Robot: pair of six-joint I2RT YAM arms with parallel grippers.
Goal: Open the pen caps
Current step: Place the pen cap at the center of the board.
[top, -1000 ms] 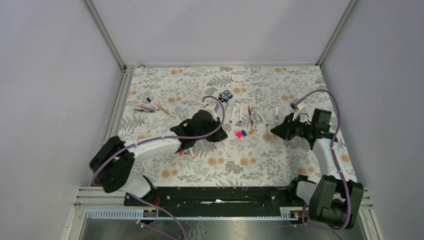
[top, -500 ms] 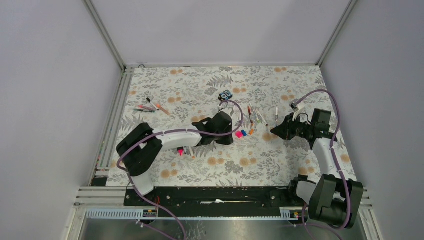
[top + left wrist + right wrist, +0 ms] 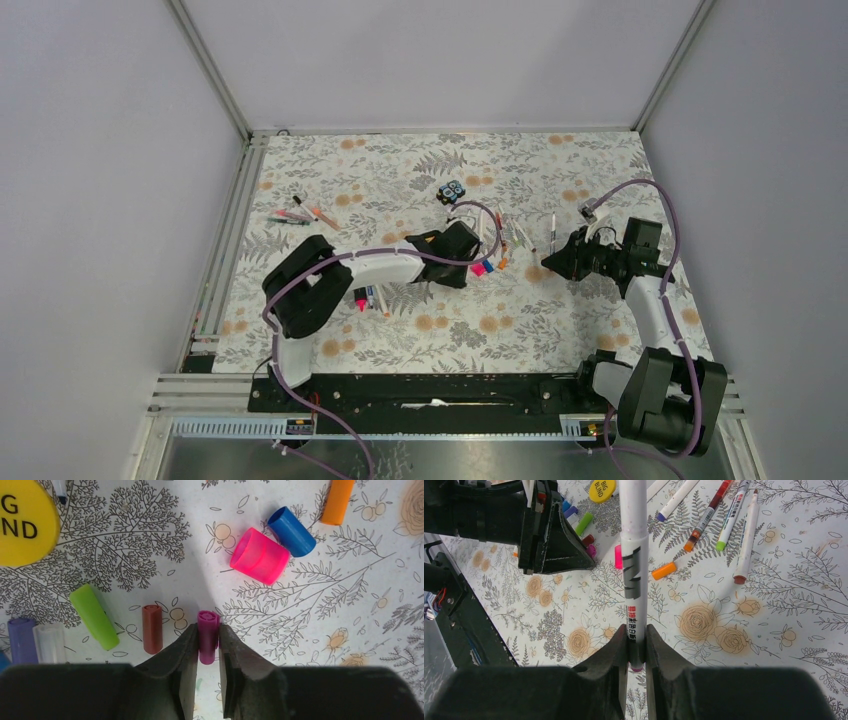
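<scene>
The magenta cap [image 3: 208, 639] is down among loose caps on the table [image 3: 310, 630], with a brown cap [image 3: 152, 629] just beside it at 9 o'clock and a pink cap [image 3: 260, 556] at 1 o'clock. Your left gripper [image 3: 207, 630] flanks it closely; whether it pinches or stands loose, I cannot tell. Your right gripper [image 3: 636, 635] pinches a white pen [image 3: 632, 555] pointing to 12 o'clock. This looks like setting the cap down. Next, lift the left clear without nudging its neighbours.

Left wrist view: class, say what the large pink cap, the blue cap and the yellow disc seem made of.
Large pink cap: likely translucent plastic, light glows through its wall. Blue cap: likely opaque plastic, smooth with a soft sheen. Yellow disc: flat, matte, black print; plastic or card, unclear.
</scene>
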